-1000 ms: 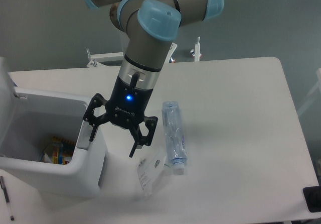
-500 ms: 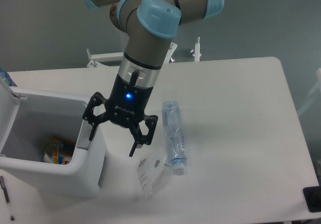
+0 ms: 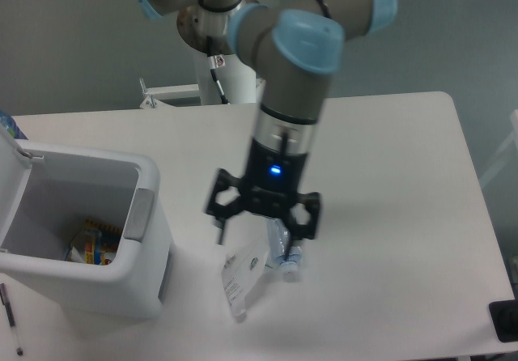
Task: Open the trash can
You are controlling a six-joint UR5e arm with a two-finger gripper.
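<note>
Fingers (image 3: 220, 225) spreading wide, gripping nothing — gripper (image 3: 259, 230) hanging over clear plastic bottle (image 3: 282, 252) | large boxy white plastic trash can (image 3: 89, 239) sitting left of fingers, interior exposed — task looking complete

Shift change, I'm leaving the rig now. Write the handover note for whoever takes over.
Gripper: open, holding nothing, hanging over the table above the bottle, well clear of the bin.
Trash can: front left of the table, lid swung up at its far left side, inside exposed, colourful packaging at the bottom. Grey latch on the right rim, not touched.
Done: the can is open.
Left: nothing for the opening. A small clear bag lies beside the bottle.
</note>
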